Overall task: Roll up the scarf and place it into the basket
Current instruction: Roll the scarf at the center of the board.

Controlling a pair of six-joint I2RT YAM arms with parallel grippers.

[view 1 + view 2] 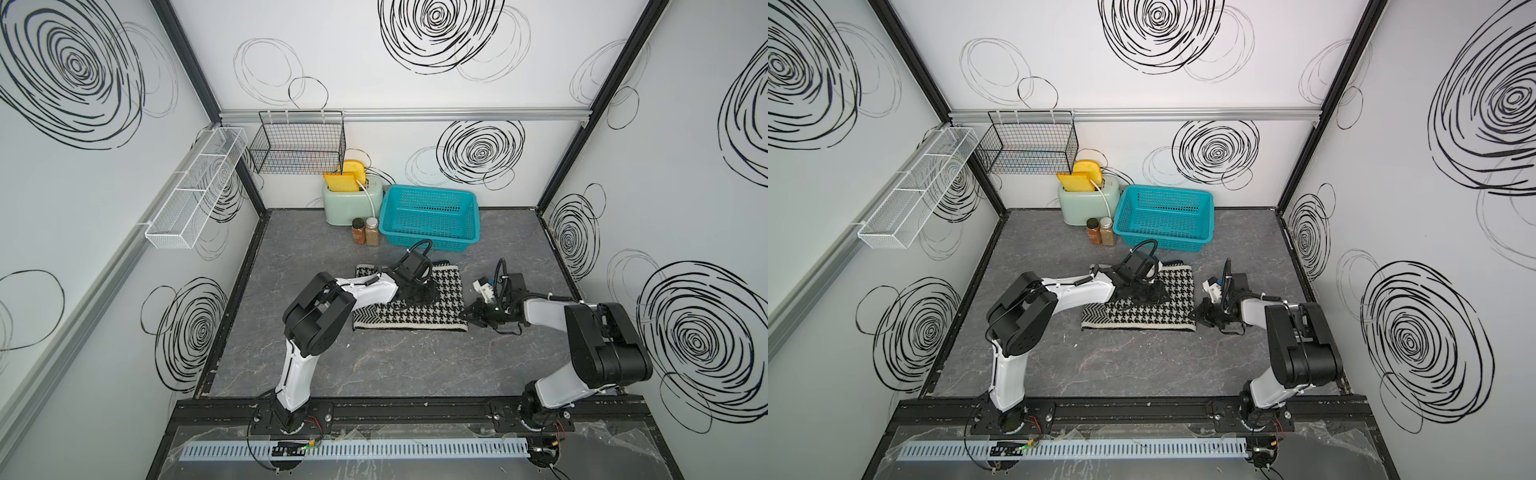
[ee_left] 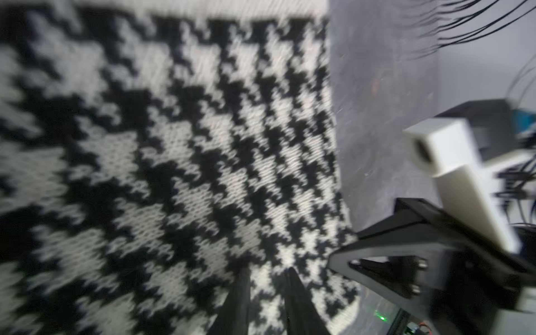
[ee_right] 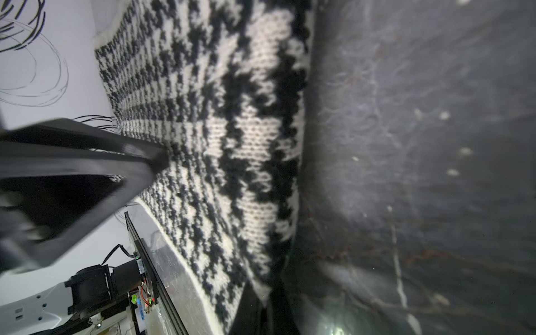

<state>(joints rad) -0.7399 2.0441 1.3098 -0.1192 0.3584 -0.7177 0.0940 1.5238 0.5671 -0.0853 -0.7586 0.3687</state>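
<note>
On the grey surface [image 1: 374, 365], the right hand [image 1: 469, 317] is clamped on the near right corner of the scarf [image 1: 432, 311], which lies flat mid-surface. The left hand [image 2: 268, 293] presses down on the scarf's middle, fingers slightly apart. The turquoise basket [image 1: 432, 216] stands at the far edge, apart from the scarf.

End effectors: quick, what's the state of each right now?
Left end effector: tips narrowly apart on the black-and-white houndstooth knitted scarf; grip cannot be told.
Right end effector: closed on that scarf's edge.
</note>
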